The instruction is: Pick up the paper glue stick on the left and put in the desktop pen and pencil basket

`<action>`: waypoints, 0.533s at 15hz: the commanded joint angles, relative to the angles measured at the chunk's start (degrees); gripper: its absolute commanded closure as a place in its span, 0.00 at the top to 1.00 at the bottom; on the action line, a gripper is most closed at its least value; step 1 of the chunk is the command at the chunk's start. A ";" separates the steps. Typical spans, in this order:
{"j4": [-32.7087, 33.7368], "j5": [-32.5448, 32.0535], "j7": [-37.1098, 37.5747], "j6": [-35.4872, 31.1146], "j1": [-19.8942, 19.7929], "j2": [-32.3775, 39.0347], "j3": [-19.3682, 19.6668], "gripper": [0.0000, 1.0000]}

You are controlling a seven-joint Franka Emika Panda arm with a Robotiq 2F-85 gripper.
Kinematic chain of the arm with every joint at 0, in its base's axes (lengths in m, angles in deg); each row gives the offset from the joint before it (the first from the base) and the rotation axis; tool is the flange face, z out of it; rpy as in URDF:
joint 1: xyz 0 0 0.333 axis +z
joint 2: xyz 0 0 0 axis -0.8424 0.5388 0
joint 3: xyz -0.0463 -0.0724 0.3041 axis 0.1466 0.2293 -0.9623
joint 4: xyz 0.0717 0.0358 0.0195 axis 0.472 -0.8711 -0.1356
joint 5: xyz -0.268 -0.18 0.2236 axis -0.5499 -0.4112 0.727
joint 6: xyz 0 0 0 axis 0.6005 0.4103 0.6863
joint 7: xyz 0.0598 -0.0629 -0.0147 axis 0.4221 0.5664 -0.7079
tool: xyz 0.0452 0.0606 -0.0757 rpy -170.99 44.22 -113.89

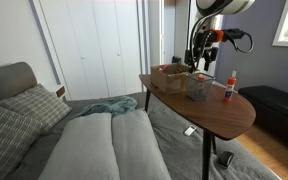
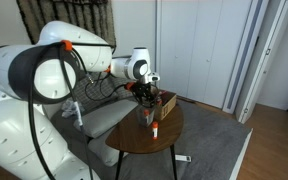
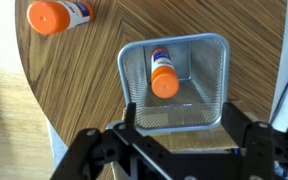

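In the wrist view, a glue stick [image 3: 163, 78] with an orange cap and white body stands inside the grey wire-mesh basket [image 3: 199, 60]. A look-alike glue stick [image 3: 54, 15] stands apart on the wooden table, at the upper left of that view. It stands upright in both exterior views [image 1: 230, 86] [image 2: 155, 128]. My gripper [image 3: 179, 125] is open and empty, just above the basket's near rim. It hangs over the basket in both exterior views [image 1: 199, 55] [image 2: 144, 95]. The basket [image 1: 197, 87] stands near the table's middle.
A low brown box [image 1: 169, 75] [image 2: 165, 103] stands on the round wooden table [image 1: 219, 115] behind the basket. A grey sofa [image 1: 94, 140] with cushions lies beside the table. The table edge [image 3: 34, 100] runs close to the basket.
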 commanded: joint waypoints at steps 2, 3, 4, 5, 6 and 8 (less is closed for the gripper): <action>-0.21 1.72 0.15 2.96 -0.35 -6.38 0.38 1.00; -0.30 1.88 0.17 5.12 -0.47 -8.04 0.51 1.00; -0.63 2.14 -0.16 6.34 -0.55 -9.60 0.74 1.00; -1.38 1.80 -0.14 7.57 -0.83 -11.68 0.87 1.00; -1.78 1.71 -0.33 8.90 -0.98 -13.41 1.08 1.00; -2.41 1.85 -0.61 10.78 -1.09 -16.52 1.47 1.00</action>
